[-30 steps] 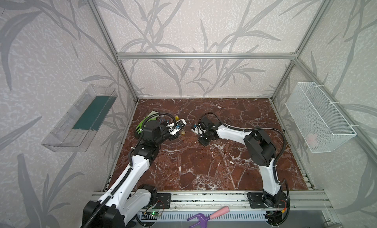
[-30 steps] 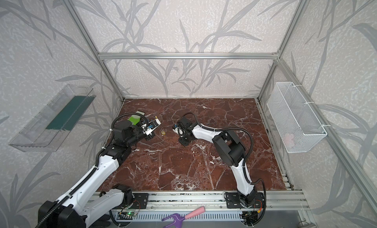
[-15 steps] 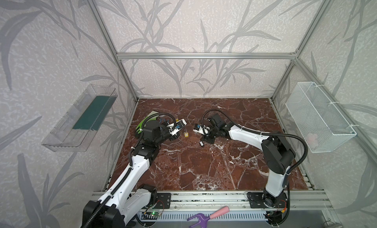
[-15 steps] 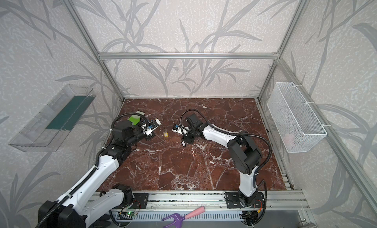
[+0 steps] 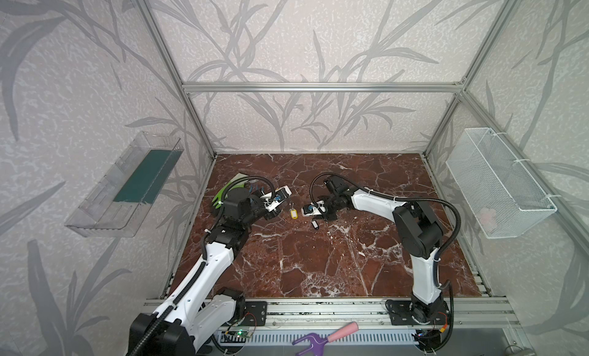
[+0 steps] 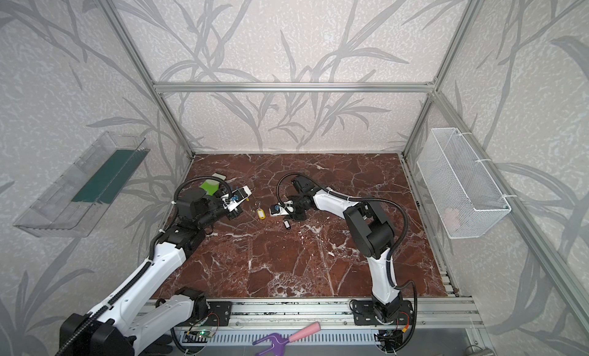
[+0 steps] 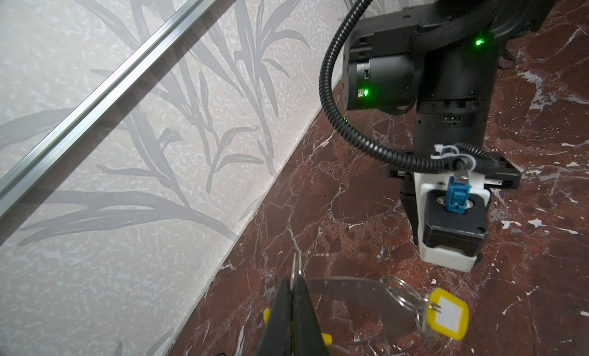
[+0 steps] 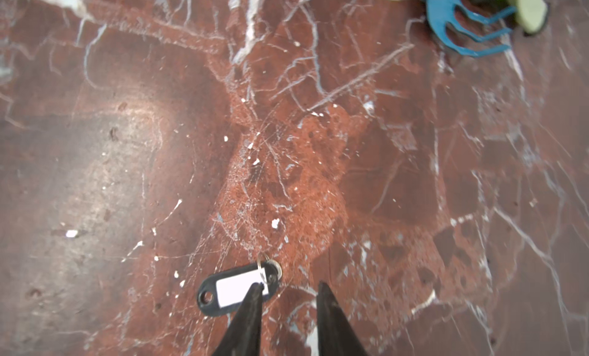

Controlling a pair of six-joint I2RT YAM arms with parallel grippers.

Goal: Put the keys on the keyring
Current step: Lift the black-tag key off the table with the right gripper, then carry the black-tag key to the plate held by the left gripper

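The left gripper (image 7: pixel 294 279) is pinched fully shut on the thin wire of the keyring (image 7: pixel 298 261), holding the loop off the marble floor (image 7: pixel 350 195) for threading. The yellow-tagged key (image 7: pixel 446 316) seems to hang on it already, though the wire is too blurred to be sure. The right gripper (image 8: pixel 290 286), jaws partly open and empty, hovers at the black-fob key (image 8: pixel 237 289) lying flat (one fingertip overlaps its label), probably to pick it up; bare floor surrounds the fob and separates the arms.
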